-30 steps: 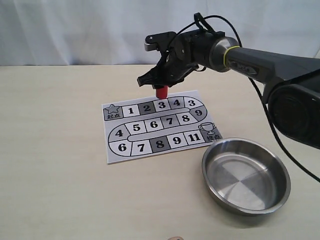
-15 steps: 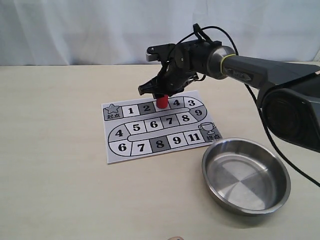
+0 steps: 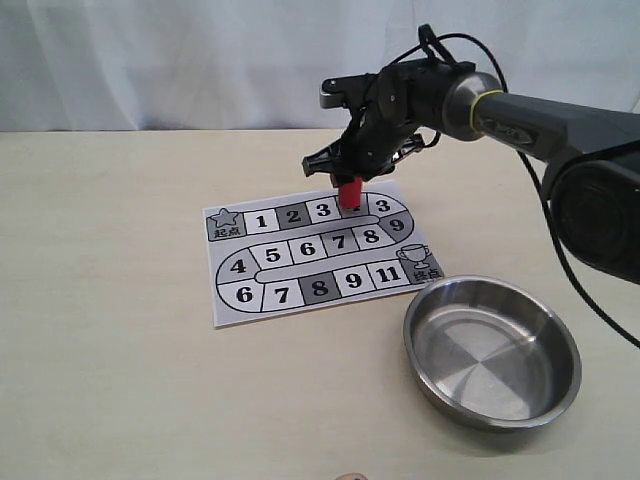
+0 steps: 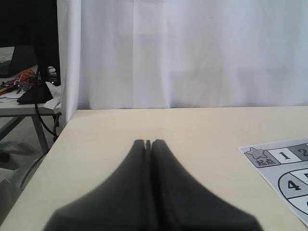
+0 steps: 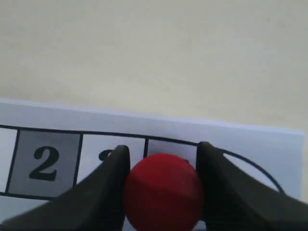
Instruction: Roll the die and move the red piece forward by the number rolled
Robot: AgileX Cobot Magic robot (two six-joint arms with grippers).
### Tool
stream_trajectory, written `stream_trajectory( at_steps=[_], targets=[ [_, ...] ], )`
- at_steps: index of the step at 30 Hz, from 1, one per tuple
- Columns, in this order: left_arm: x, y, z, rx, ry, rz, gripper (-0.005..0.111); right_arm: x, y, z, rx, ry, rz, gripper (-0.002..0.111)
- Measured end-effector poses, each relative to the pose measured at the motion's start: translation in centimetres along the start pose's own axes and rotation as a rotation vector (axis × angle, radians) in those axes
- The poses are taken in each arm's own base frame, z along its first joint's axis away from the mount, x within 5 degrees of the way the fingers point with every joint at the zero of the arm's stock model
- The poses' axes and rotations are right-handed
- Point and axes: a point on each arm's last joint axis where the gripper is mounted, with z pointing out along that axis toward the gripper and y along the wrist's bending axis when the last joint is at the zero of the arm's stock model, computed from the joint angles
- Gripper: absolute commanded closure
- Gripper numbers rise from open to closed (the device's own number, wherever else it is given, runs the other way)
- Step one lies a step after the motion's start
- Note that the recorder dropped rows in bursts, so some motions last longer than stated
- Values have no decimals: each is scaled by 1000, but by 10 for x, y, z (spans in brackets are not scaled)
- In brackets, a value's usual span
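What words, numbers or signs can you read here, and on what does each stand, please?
"起点" with a star: start square of the white paper game board.
"1", "2", "3": top row; next square covered by the red cylinder pawn; then "3", "9".
"4", "5", "6", "7", "8": middle row.
"6", "7", "8", "9", "11": bottom row.
Label under the trophy, marking on the dark arm: too blurred.

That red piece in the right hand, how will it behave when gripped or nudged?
Likely light and stiff: the red piece is small, and the right hand pinches it without visible squashing. Its round side may twist or slip in that grip. Standing on end, it could tip if nudged, then roll on the flat board.
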Motion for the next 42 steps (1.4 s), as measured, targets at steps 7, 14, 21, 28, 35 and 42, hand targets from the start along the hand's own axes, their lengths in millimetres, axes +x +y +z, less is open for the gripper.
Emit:
stream_trajectory(
  at_steps=[7,14,21,28,35,42],
  targets=[
    [0,0,0,0,0,0,107,4,0,9,1,21,0,73],
    [0,0,0,0,0,0,107,9,-4,14,-4,40,19,34],
    [0,0,0,0,0,0,107,-2,-3,-1,-16,-19,29,39],
    [0,0,0,0,0,0,107,-14,-2,-36,-18,-28,29,86],
    [0,0,0,0,0,0,107,-10,-3,-63,-21,93,38,104],
    [0,0,0,0,0,0,107,2,-21,-69,-5,234,73,104]
  ],
)
